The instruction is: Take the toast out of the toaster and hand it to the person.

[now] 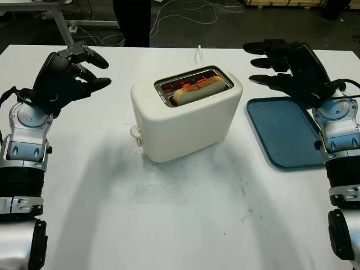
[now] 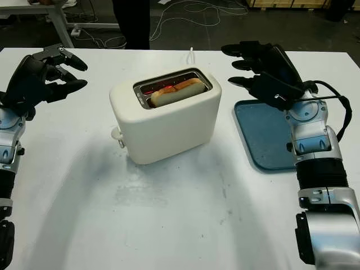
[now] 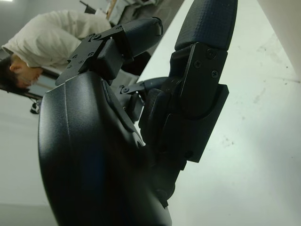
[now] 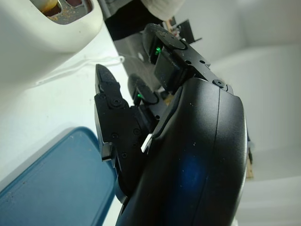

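Pinch the toast (image 1: 197, 90) by its exposed top crust, still seated in the toaster (image 1: 185, 115) slot with elements glowing; probably light and crumbly, so grip gently; left hand (image 1: 67, 76) and right hand (image 1: 289, 70) flank the toaster, both open and empty.

toast (image 1: 197, 90) in toaster (image 1: 185, 115) | left hand (image 1: 70, 73) open | right hand (image 1: 287, 70) open above tray (image 1: 281, 135)
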Available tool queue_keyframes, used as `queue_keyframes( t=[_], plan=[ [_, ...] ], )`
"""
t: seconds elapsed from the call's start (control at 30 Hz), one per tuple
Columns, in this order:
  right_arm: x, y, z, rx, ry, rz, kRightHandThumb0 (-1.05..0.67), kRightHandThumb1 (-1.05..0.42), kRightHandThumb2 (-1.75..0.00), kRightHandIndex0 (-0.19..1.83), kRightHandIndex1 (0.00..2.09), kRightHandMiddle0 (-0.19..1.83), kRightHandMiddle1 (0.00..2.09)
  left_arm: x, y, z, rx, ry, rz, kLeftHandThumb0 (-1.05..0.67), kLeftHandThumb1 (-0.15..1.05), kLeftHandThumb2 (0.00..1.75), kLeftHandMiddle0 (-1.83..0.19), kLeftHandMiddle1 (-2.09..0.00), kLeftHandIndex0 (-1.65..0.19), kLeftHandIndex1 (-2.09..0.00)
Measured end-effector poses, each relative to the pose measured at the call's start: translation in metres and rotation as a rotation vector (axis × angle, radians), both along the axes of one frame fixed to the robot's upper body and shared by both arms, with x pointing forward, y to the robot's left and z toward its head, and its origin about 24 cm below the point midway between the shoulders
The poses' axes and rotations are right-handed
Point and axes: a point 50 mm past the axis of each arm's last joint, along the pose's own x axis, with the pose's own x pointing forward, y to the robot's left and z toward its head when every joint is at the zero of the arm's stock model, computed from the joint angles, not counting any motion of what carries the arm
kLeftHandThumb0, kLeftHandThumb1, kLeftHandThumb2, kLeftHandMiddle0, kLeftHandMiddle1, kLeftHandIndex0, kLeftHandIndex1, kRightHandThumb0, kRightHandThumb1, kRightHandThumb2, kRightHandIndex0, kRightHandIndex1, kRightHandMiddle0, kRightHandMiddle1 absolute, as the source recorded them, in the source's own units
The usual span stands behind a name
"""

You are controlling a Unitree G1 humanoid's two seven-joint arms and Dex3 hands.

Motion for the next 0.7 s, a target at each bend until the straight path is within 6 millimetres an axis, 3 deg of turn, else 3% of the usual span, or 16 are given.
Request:
queue_keyframes(
  t=[0.7],
  plan=[
    [0.0002,-0.0001,-0.0007,0.001,0.003,0.000,-0.07,-0.92,-0.03,0.78,0.01,0.70,0.00,-0.0004,-0.0004,0.0008,0.001,-0.003,-0.001,-1.05,0.92,0.12,-0.47,-1.34,-0.43,-1.22]
  ],
)
